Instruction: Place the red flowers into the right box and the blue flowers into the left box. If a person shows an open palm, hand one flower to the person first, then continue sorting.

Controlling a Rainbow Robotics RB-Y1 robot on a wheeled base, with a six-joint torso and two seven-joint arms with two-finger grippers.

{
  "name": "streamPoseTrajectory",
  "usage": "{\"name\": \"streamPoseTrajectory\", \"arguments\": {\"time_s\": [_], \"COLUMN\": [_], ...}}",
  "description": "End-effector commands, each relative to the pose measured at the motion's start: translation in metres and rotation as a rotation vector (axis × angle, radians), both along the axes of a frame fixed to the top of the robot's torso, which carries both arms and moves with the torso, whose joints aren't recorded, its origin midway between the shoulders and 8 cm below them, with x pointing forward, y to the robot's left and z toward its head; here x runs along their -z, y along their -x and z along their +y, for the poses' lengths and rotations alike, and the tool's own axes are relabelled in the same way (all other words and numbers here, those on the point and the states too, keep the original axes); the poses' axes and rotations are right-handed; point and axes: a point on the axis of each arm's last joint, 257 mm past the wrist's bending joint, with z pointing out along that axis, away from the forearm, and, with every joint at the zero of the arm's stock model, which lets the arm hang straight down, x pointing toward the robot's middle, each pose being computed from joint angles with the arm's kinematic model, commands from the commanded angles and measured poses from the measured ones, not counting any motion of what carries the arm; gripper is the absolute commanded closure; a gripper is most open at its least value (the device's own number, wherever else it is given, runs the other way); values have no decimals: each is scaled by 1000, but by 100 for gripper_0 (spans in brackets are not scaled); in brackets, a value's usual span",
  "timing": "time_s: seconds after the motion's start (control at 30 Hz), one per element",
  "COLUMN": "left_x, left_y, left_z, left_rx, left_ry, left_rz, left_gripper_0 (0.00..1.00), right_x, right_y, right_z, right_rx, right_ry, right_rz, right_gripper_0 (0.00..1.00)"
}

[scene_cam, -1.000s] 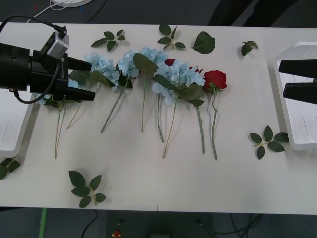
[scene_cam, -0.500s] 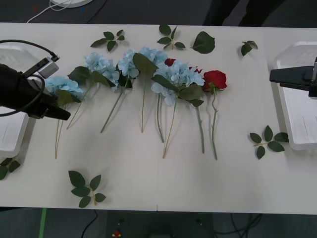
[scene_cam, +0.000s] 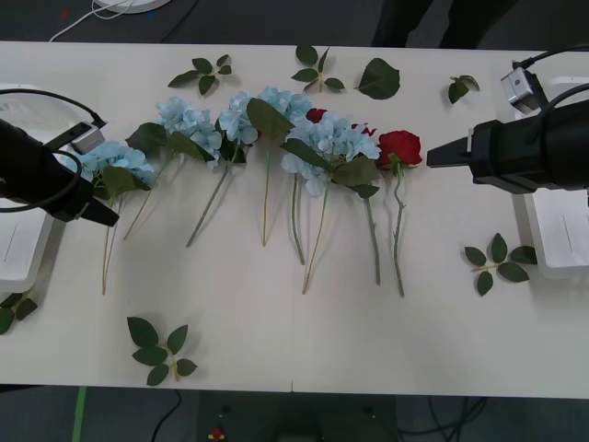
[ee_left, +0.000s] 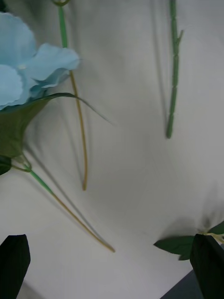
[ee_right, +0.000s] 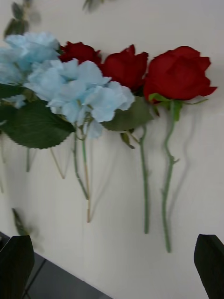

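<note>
Red flowers [scene_cam: 399,147] lie in a row with the blue flowers [scene_cam: 331,140] across the far half of the worktop [scene_cam: 276,341], whose near half is mostly bare. Right gripper [scene_cam: 433,157], fingers spread and holding nothing, hovers just beside the outermost rose, in front of the right box [scene_cam: 566,267]. Left gripper [scene_cam: 109,217], also spread and unloaded, sits near the leftmost blue cluster beside the left box [scene_cam: 18,267] at the worktop's edge.
</note>
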Motion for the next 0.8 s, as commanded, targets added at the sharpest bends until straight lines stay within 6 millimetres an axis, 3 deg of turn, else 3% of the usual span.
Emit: {"name": "streamPoseTrajectory", "arguments": {"time_s": [0.03, 0.23, 0.37, 0.63, 0.8], "left_x": [-23, -2, 11, 31, 38], "left_y": [-34, -53, -54, -38, -30], "left_z": [43, 58, 54, 32, 27], "left_rx": [-101, -165, -210, -280, -338], "left_ry": [-72, -104, -68, 46, 104], "left_rz": [-67, -74, -47, 44, 89], "left_gripper_0": [0, 0, 0, 0, 0], "right_x": [-12, 15, 35, 64, 76], "right_y": [-38, -78, -101, -120, -126], "right_z": [-1, -23, -36, -26, -8], "right_rx": [107, 197, 245, 280, 271], "right_ry": [40, 201, 295, 330, 347], "right_rz": [21, 11, 1, 27, 14], "right_gripper_0": [0, 0, 0, 0, 0]}}
